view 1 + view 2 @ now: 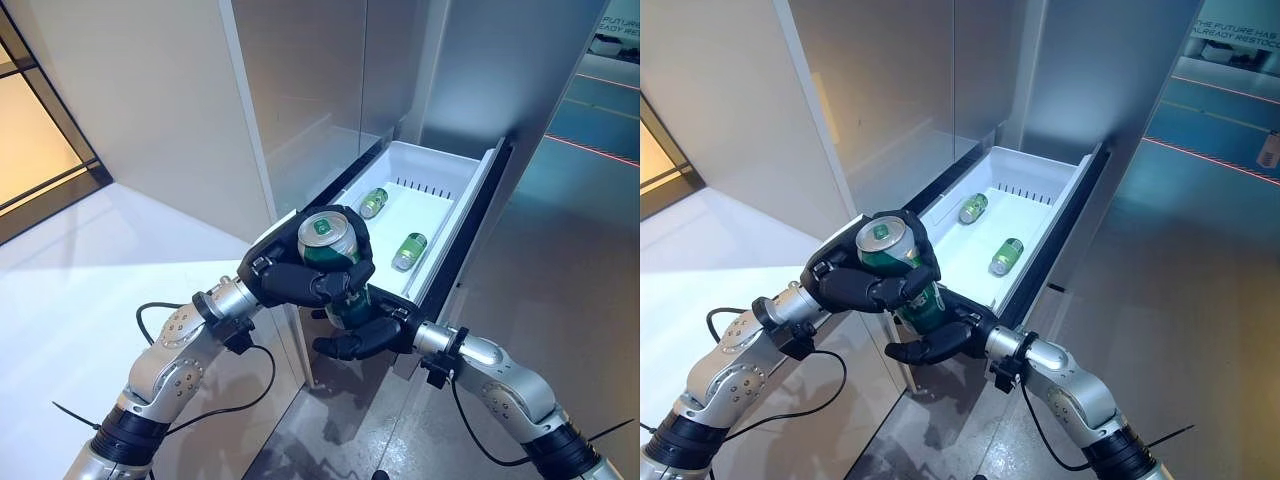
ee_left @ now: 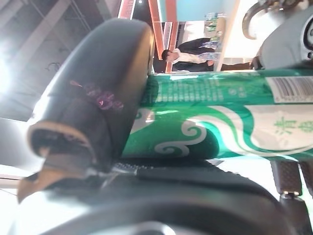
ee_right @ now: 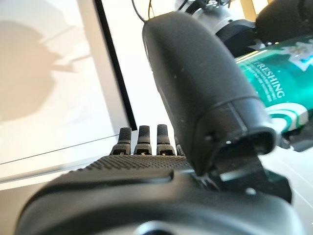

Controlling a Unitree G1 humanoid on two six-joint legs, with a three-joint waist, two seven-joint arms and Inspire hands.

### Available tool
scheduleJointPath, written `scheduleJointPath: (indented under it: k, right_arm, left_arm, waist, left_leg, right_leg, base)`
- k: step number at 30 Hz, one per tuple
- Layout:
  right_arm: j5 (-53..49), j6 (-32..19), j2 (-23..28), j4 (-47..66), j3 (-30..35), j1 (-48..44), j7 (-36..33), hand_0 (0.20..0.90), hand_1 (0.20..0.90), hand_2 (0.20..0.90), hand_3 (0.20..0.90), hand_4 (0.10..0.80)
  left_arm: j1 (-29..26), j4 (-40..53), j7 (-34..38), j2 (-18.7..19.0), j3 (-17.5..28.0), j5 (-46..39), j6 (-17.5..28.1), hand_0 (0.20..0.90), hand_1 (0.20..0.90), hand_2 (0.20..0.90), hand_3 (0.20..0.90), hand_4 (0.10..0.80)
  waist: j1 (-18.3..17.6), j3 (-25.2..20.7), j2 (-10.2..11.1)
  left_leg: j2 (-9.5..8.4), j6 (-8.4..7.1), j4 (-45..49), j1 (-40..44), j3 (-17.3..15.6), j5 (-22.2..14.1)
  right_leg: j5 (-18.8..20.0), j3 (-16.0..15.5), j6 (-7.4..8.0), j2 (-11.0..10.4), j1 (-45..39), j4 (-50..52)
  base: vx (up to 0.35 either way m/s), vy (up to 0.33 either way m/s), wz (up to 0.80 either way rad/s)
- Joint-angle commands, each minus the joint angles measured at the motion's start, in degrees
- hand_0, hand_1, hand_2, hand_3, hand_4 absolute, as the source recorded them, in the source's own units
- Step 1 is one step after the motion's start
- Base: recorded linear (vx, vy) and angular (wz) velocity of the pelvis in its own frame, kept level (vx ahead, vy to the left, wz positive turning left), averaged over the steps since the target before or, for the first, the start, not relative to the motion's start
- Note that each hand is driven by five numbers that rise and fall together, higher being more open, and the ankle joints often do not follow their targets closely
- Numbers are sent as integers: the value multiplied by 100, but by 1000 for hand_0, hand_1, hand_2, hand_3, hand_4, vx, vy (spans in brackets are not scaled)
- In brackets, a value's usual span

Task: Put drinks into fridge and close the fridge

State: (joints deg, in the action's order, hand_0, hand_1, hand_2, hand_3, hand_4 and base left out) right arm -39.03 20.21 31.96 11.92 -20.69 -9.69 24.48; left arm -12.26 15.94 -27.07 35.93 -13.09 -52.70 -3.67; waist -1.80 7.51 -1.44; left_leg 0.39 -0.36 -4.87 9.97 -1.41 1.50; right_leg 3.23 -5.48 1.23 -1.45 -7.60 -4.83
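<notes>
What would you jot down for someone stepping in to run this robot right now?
Left hand: curled round a green can, held upright over the near end of the open fridge drawer.
Right hand: just under the can, fingers relaxed and open, holding nothing.
Done: two cans lie on their sides in the drawer.
Left: lower the held can into the drawer, let go, push the drawer shut.

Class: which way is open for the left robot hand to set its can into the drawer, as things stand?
Probably from above, yes. The left robot hand grips the can at the near end of the open drawer. The white floor between it and the two lying cans is bare. The right robot hand sits below.
</notes>
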Motion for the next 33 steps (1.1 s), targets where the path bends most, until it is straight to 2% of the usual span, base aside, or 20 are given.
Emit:
scheduleJointPath:
  k: [1, 9, 18, 33]
  right_arm:
    - [-787, -558, -578, 1038, -322, -1232, 177, 900, 900, 900, 900, 800]
    - [-627, -899, -523, 1104, -268, -1511, -133, 900, 900, 900, 900, 800]
    - [-121, -1274, -386, 1082, 112, -1605, -651, 900, 900, 900, 900, 800]
    - [69, -1219, -257, 1039, 447, -1582, -860, 900, 900, 900, 900, 800]
  left_arm:
    - [-1378, 163, 144, -234, -157, -152, 493, 300, 300, 300, 200, 100]
    - [-1414, 12, 180, -212, -246, -42, 326, 300, 300, 300, 200, 100]
    - [-1282, 31, 138, -259, -131, 17, 219, 300, 300, 300, 200, 100]
    - [-1181, 72, 163, -358, -12, 28, 190, 300, 300, 300, 200, 100]
  waist:
    - [3, -365, 225]
    - [17, -379, 232]
    - [-2, -371, 230]
    - [-36, -368, 225]
  left_leg:
    - [-238, 182, -13, 88, -297, -214]
    - [-246, 186, 4, 69, -305, -215]
    - [-256, 203, 17, 68, -318, -234]
    - [-265, 208, 25, 80, -340, -257]
  right_leg:
    - [-218, 230, 160, 47, -134, 151]
    - [-200, 224, 167, 44, -123, 144]
    - [-189, 239, 161, 51, -86, 181]
    - [-195, 242, 163, 44, -73, 210]
  base:
    - [0, 0, 0]
    - [0, 0, 0]
    - [0, 0, 0]
    - [5, 1, -4]
